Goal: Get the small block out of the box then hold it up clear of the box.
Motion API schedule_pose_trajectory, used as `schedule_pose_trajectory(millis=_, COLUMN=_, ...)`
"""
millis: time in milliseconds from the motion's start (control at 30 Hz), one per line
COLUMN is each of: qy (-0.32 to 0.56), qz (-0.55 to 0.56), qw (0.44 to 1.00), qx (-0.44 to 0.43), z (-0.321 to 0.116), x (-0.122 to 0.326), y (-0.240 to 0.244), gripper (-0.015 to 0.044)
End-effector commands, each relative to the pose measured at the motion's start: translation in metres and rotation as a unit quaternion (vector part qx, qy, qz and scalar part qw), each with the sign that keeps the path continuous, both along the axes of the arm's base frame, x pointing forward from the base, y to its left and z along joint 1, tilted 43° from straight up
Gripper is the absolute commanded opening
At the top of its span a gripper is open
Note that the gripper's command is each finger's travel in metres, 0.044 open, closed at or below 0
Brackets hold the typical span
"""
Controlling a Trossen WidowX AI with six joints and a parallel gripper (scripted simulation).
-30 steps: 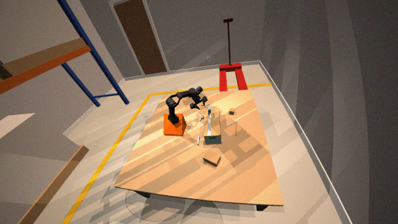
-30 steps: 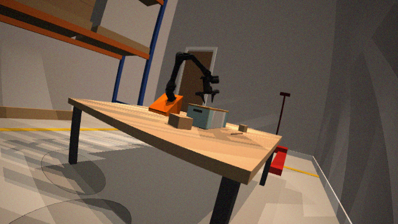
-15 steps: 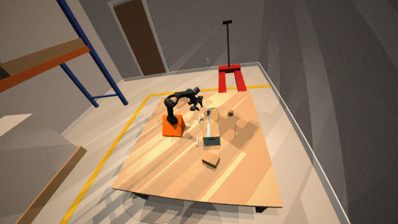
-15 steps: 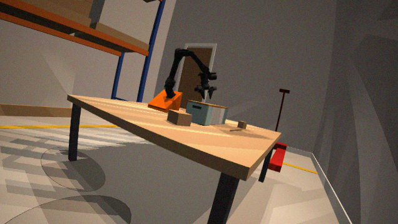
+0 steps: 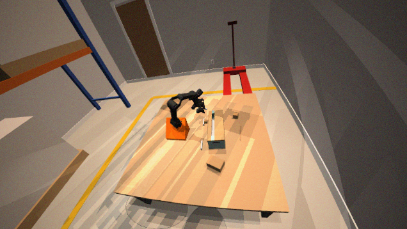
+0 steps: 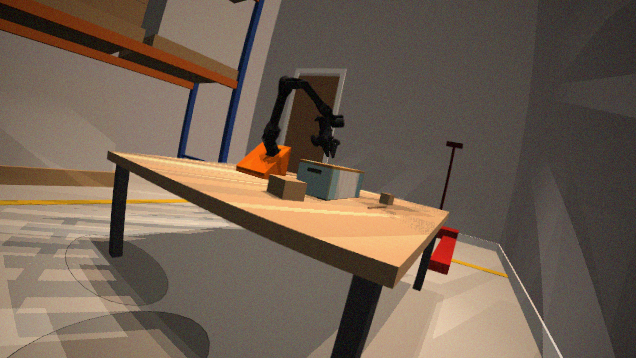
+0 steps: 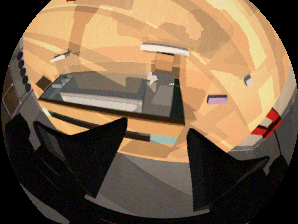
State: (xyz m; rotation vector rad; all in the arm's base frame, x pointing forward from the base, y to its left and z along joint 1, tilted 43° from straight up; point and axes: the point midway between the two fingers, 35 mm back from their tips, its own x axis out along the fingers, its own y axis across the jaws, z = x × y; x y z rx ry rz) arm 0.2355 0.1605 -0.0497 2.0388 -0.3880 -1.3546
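The box (image 5: 219,129) (image 6: 316,180) (image 7: 177,102) stands upright on the table, with a wood-coloured top and teal ends. A pale strip (image 7: 100,101), apparently the shelf, shows inside through the clear front, with no block visible on it. A small tan block (image 5: 205,121) (image 7: 164,62) sits on the table outside the clear front, beside a short white bar (image 5: 203,122) (image 7: 165,48). My gripper (image 5: 203,110) (image 6: 330,156) (image 7: 158,127) is open and empty, above the box's far end in the top view, clear of the tan block.
A second white bar (image 5: 201,144) (image 7: 61,57) lies near the box. A larger brown block (image 5: 215,163) (image 6: 286,187) is off one end. A small brown block (image 5: 235,115) (image 6: 386,198) and a thin stick (image 5: 240,132) lie behind the box. A purple block (image 7: 217,99) shows in the wrist view.
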Motion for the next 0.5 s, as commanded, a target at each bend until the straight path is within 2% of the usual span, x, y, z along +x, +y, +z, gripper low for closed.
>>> schedule_pose_trajectory(millis=0, qy=0.003, qz=0.01, qw=1.0, qx=-0.007, z=-0.002, x=0.001, y=-0.001, gripper=0.0285)
schedule_pose_trajectory(millis=200, qy=0.003, qz=0.01, qw=1.0, qx=-0.007, z=-0.064, x=0.001, y=-0.056, gripper=0.0285)
schedule_pose_trajectory(millis=467, qy=0.002, qz=0.01, qw=1.0, qx=-0.008, z=-0.07, x=-0.001, y=-0.064, gripper=0.0285)
